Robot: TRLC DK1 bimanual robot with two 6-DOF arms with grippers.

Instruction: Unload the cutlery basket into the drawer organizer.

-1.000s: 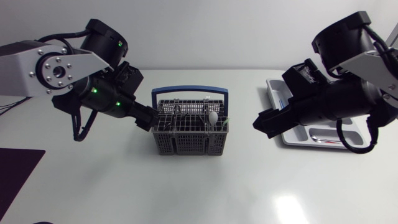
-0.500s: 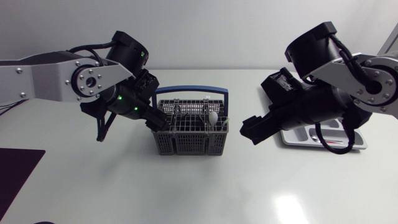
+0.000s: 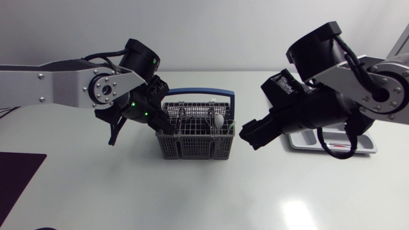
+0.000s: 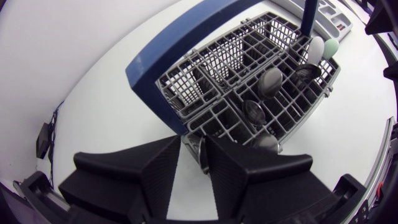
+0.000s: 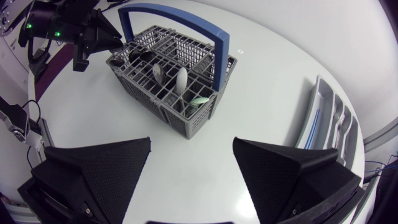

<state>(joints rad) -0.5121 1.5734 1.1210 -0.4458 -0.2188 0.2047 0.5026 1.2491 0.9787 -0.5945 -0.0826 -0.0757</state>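
A grey wire cutlery basket [image 3: 195, 139] with a blue handle [image 3: 195, 93] stands mid-table, holding several spoons, among them a white one [image 3: 218, 120] and a pale green one [image 5: 200, 99]. My left gripper [image 3: 162, 124] is at the basket's left end. In the left wrist view its fingers [image 4: 155, 168] stand close together around a thin metal cutlery handle [image 4: 203, 152]; a sliver of gap shows on one side. My right gripper [image 3: 251, 135] hangs open just right of the basket [image 5: 168, 74], nothing between its fingers. The white drawer organizer [image 5: 329, 124] lies at the far right.
A dark mat [image 3: 18, 182] lies at the table's front left corner. My right arm's body hides part of the organizer [image 3: 332, 142] in the head view. Bare white table lies in front of the basket.
My left arm has moved right to the basket's end and its fingers have narrowed around a metal handle. My right arm has shifted left toward the basket, still open.
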